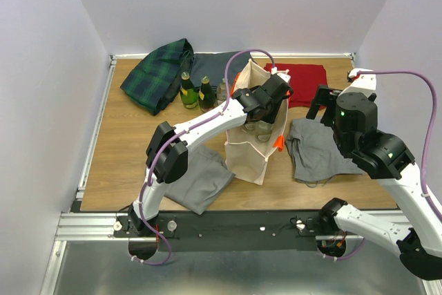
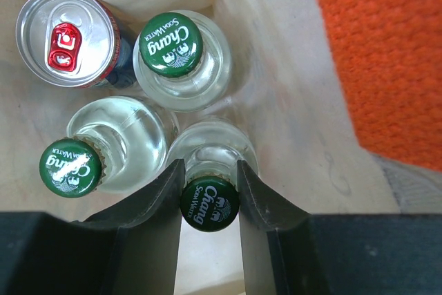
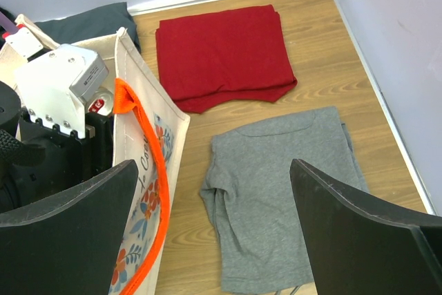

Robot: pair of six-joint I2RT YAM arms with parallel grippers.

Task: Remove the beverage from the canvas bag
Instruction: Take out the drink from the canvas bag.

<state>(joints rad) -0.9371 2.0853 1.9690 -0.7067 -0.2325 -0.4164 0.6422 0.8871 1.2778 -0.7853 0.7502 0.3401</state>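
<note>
The cream canvas bag (image 1: pixel 250 160) with orange handles (image 3: pixel 148 150) stands upright mid-table. My left gripper (image 1: pixel 268 99) reaches down into its open top. In the left wrist view my left gripper (image 2: pixel 210 184) is shut on the green cap of a clear Chang soda-water bottle (image 2: pixel 210 204). Two more such bottles (image 2: pixel 170 44) (image 2: pixel 69 166) and a silver-topped can (image 2: pixel 65 36) stand beside it inside the bag (image 2: pixel 276 67). My right gripper (image 1: pixel 320 103) (image 3: pixel 214 226) is open and empty, hovering right of the bag above a grey shirt.
Two green bottles (image 1: pixel 188 91) (image 1: pixel 206 93) stand left of the bag, next to a plaid cloth (image 1: pixel 157 74). A red cloth (image 1: pixel 300 81) (image 3: pixel 221 53) lies at the back right, a grey shirt (image 1: pixel 321 150) (image 3: pixel 283 191) right of the bag, another grey cloth (image 1: pixel 197 181) at the front left.
</note>
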